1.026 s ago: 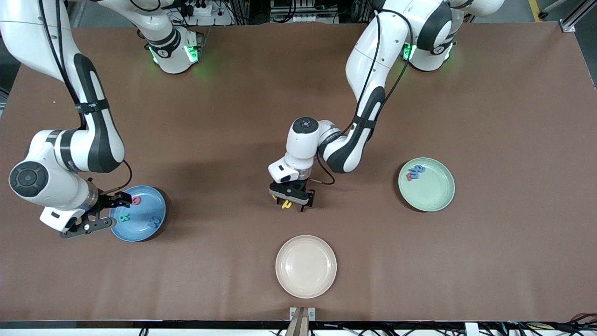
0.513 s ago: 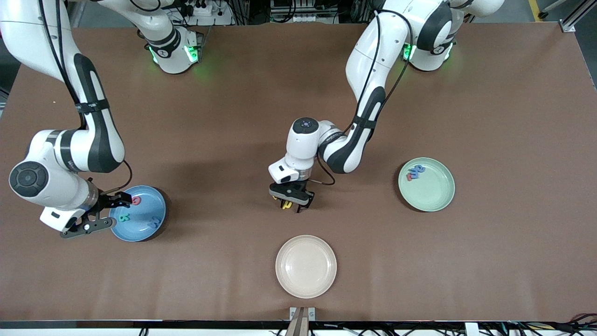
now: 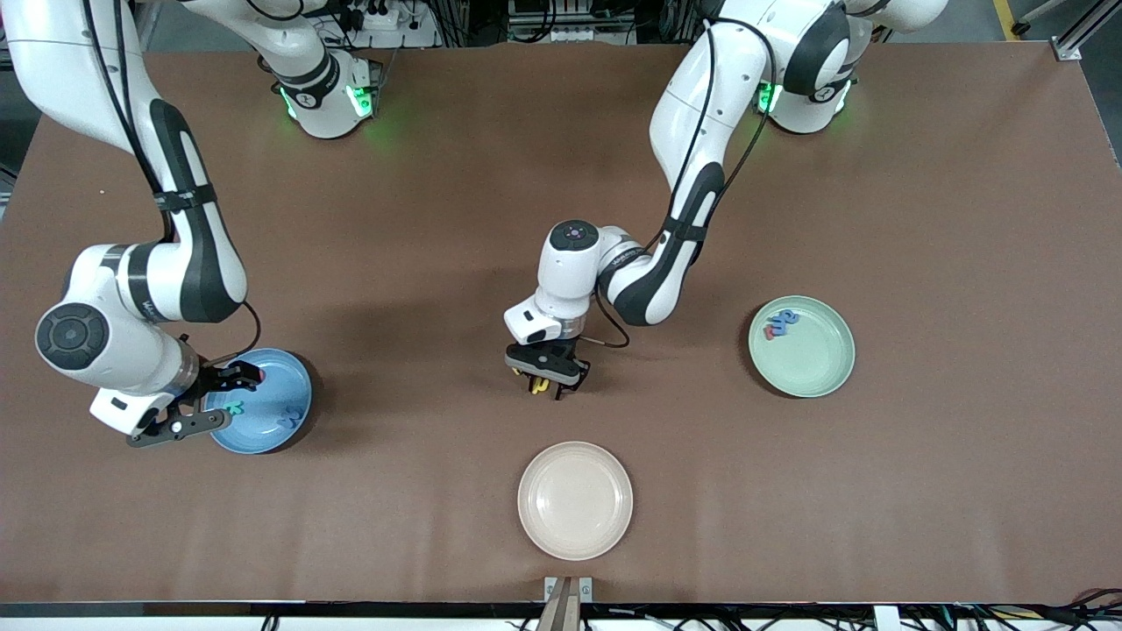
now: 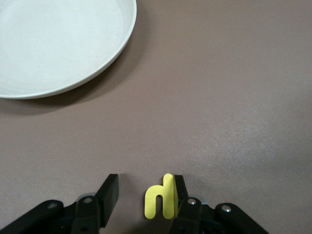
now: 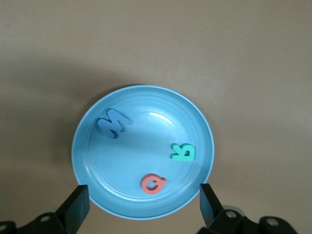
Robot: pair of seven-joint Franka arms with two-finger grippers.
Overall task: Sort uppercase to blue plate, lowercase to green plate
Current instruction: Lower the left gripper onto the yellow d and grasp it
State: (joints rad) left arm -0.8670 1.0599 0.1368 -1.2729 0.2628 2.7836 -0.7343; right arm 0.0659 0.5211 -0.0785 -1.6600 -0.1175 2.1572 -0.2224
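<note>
Contact is seen on one side only: the yellow lowercase letter (image 4: 161,197) stands between the fingers of the left hand (image 3: 545,379), its stem against one fingertip (image 4: 179,187), with a gap to the other (image 4: 109,190). The hand is part-closed, low on the bench (image 3: 877,491) at mid-table, the beige plate (image 3: 574,499) nearer the front camera. No firm grip is shown yet. The green plate (image 3: 802,346), already carrying a red and two blue lowercase letters (image 3: 780,324), lies toward the left arm's end, so this arm is judged the nearer carrier. The right hand (image 3: 206,399), spread wide and empty, hangs over the blue plate (image 5: 141,151), where the blue W (image 5: 112,123), green R (image 5: 184,152) and red Q (image 5: 154,184) lie.
</note>
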